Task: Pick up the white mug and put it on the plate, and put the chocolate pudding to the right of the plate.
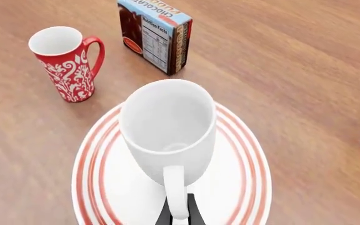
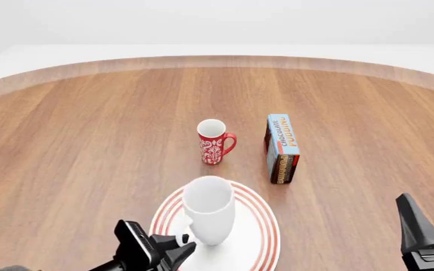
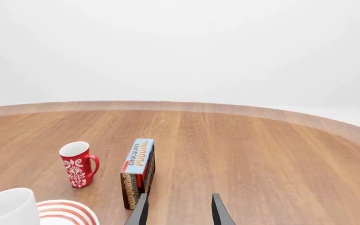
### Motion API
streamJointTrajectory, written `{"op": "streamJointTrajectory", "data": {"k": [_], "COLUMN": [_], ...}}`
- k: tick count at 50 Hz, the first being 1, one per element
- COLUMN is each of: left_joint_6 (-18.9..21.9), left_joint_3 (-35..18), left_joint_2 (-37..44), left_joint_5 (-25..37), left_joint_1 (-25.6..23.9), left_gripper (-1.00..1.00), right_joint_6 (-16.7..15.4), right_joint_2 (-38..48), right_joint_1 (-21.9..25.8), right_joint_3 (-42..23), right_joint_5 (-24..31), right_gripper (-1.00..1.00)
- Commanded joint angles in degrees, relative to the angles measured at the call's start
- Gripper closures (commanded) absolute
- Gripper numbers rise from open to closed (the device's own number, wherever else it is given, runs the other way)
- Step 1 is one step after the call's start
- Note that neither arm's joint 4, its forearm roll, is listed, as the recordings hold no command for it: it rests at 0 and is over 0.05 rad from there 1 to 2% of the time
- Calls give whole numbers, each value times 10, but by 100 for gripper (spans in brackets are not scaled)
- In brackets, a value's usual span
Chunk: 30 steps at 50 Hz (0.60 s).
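My left pincer sits nearest, its dark fingers closed on the loop handle of the white mug, which stands upright over the plate; whether its base rests on the plate or hangs just above it I cannot tell. The mug is rigid glazed ceramic, likely slick and breakable, so I judge the handle a fair but narrow hold that could let the mug swing. It is empty inside, and apart from the mug the plate carries nothing.

My right pincer hangs open at the near right, fingers parted and holding nothing, aimed roughly toward the chocolate pudding.

The chocolate pudding stands on edge beyond the plate and a little to its right. It looks a light, stiff carton; I would take it across its narrow width, gently enough not to crush it.

Farther left, the red mug stands upright, also empty.
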Motion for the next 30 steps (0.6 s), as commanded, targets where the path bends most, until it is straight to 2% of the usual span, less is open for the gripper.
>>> {"op": "streamJointTrajectory", "data": {"k": [1,22,23,30], "left_joint_6": [-1,-16,-18,-19], "left_joint_3": [-5,-7,-7,-7], "left_joint_2": [27,60,62,63], "left_joint_5": [-13,-31,-32,-30], "left_joint_1": [3,-3,-3,-2], "left_gripper": [100,100,-100,-100], "right_joint_6": [0,0,0,0], "right_joint_2": [0,0,0,0], "right_joint_1": [0,-1,-1,0], "right_joint_3": [-2,-2,-1,-1], "right_joint_5": [1,1,0,0], "right_gripper": [-100,-100,-100,-100]}}
